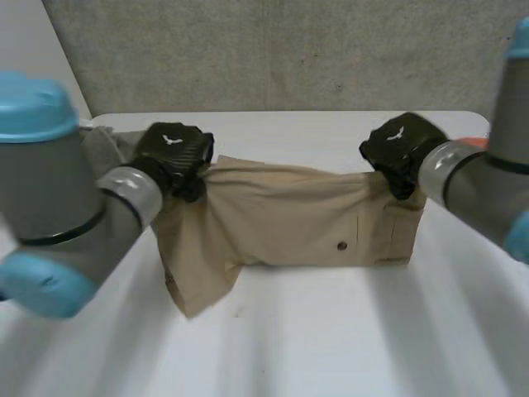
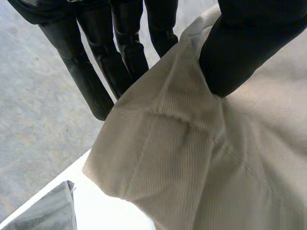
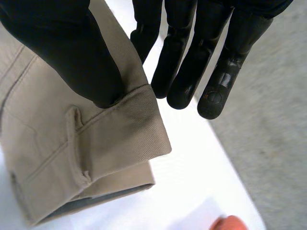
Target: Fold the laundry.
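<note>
A pair of tan trousers (image 1: 281, 219) hangs between my hands above the white table (image 1: 331, 331), with a button on the side facing me. My left hand (image 1: 173, 149) holds its left far corner. In the left wrist view the thumb (image 2: 240, 52) presses the tan cloth (image 2: 192, 158) against the fingers (image 2: 120, 48) behind it. My right hand (image 1: 401, 145) holds the right far corner. In the right wrist view its thumb (image 3: 72, 52) pins the waistband (image 3: 120, 129) against the fingers (image 3: 192, 52).
A grey cloth (image 1: 103, 145) lies behind my left hand near the table's far left, also seen at the table edge (image 2: 48, 211). A small orange thing (image 1: 471, 142) sits by my right wrist. A concrete wall stands behind the table.
</note>
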`<action>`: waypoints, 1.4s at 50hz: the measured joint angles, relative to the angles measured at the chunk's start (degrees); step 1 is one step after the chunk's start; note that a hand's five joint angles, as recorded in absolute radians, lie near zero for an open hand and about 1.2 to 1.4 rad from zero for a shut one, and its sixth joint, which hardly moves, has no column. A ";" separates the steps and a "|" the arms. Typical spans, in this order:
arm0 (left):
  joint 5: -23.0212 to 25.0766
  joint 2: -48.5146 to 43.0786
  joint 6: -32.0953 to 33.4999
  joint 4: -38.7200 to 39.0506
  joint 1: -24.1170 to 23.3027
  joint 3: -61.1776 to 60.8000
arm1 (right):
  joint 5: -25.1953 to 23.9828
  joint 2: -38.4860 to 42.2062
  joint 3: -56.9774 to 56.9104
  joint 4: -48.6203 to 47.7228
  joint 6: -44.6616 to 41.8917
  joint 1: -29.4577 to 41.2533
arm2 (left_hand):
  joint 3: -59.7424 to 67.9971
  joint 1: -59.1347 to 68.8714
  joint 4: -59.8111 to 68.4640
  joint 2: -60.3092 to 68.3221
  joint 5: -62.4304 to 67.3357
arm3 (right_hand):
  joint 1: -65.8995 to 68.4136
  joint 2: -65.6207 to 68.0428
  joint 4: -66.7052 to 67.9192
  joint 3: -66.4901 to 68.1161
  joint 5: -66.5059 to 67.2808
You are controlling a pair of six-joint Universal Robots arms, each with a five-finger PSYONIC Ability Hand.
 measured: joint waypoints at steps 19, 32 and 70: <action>0.41 -18.77 12.12 42.65 0.61 30.04 | 7.53 14.84 -27.56 -42.26 10.30 0.20 | 3.34 1.97 4.04 3.92 1.88 | 0.00 0.28 0.16 0.00 0.00; -0.21 -9.92 5.78 44.30 0.47 13.25 | 3.48 10.52 -19.22 -41.70 10.73 -0.25 | 3.57 2.09 4.16 4.04 1.89 | 0.01 0.28 0.16 0.00 0.58; -12.71 -6.98 6.03 26.63 -1.35 -20.92 | -3.60 6.89 26.96 -34.06 9.44 -3.15 | -46.44 -44.17 -46.87 -46.68 -45.34 | 0.01 0.29 0.16 0.00 0.58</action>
